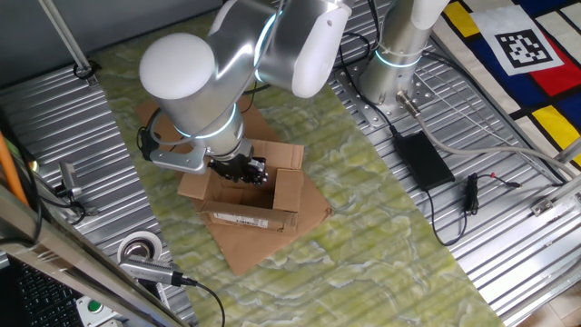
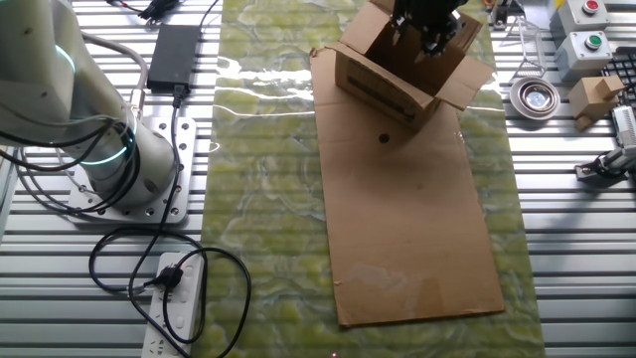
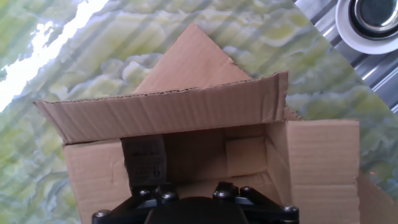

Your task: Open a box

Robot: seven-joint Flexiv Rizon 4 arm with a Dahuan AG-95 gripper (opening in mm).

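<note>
The small brown cardboard box (image 1: 272, 202) stands on a large flat cardboard sheet (image 1: 250, 250), its white barcode label (image 1: 241, 220) on the near side. Its top flaps stand open. In the hand view I look down into its interior (image 3: 199, 155), with the far flap (image 3: 168, 112) upright and the right flap (image 3: 323, 168) folded out. My gripper (image 1: 243, 173) hangs over the box's opening, low between the flaps. It also shows in the other fixed view (image 2: 425, 35) above the box (image 2: 383, 85). The hand's dark body (image 3: 193, 208) and its two black fingers show in the hand view.
A metal bowl in a white dish lies on the metal table left of the box and shows in the hand view (image 3: 370, 22). A black power adapter (image 1: 422, 159) and cables lie to the right. The robot base (image 2: 99, 149) and a power strip (image 2: 174, 298) stand beside the green mat (image 2: 263, 199).
</note>
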